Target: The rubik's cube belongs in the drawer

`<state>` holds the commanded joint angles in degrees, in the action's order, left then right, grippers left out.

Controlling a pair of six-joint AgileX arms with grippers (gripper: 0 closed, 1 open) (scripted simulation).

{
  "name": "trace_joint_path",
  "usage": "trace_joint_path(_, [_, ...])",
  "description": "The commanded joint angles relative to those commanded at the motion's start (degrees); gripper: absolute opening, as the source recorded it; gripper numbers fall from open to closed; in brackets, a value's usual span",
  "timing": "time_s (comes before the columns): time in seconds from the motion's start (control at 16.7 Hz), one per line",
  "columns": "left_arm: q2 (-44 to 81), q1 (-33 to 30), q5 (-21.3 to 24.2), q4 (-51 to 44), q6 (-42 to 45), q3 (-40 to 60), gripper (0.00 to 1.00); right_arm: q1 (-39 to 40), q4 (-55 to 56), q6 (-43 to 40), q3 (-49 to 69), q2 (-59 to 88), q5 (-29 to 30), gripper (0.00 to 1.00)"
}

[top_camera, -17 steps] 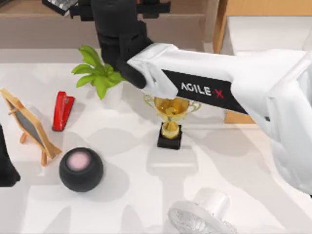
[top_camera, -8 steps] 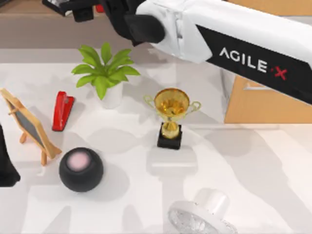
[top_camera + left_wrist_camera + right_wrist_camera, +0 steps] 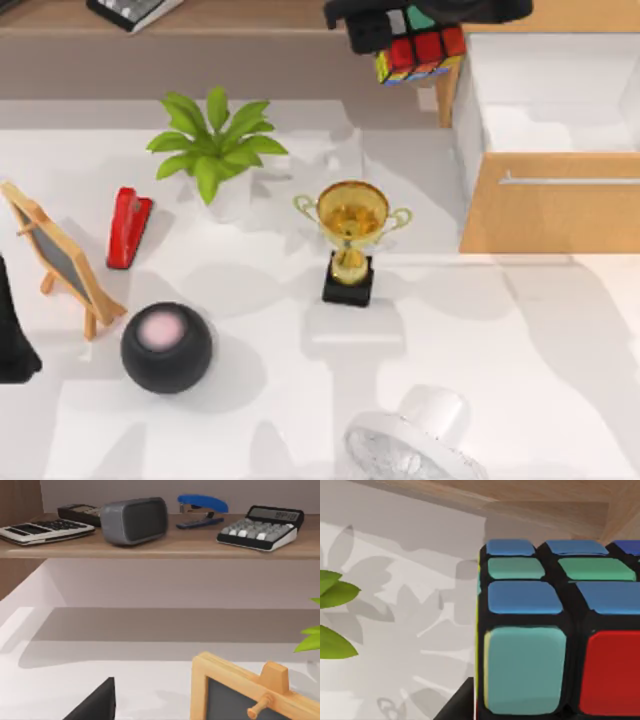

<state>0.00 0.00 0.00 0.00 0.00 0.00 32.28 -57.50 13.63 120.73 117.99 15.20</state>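
The rubik's cube (image 3: 425, 52) hangs in the air at the back of the table, just left of the drawer's left wall. My right gripper (image 3: 402, 22) is shut on it from above. In the right wrist view the rubik's cube (image 3: 555, 630) shows blue, green and red stickers close up. The drawer (image 3: 540, 215) stands open at the back right, with its white inside showing and a silver bar handle (image 3: 570, 180) on the front panel. My left gripper (image 3: 10, 345) stays parked at the table's left edge.
A gold trophy (image 3: 352, 235) stands mid-table, a potted plant (image 3: 212, 150) left of it. A red stapler (image 3: 128, 226), a small easel chalkboard (image 3: 58, 255) and a black round speaker (image 3: 166, 347) sit at the left. A white fan (image 3: 415, 440) is at the front. A shelf (image 3: 160, 547) holds calculators.
My right arm swung rightward and back, carrying the cube from above the plant to beside the drawer. The arm no longer covers the drawer or the trophy.
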Motion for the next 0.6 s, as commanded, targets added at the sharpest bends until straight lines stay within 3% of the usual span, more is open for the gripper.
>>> trace_joint_path(0.3, [0.0, 0.0, 0.0, 0.0, 0.0, 0.0, 1.0, -13.94, -15.84, -2.59, 6.61, 5.91, -7.79, 0.0])
trace_joint_path(0.6, [0.0, 0.0, 0.0, 0.0, 0.0, 0.0, 1.0, -23.26, -22.17, -4.7, 10.97, 17.71, -13.04, 0.0])
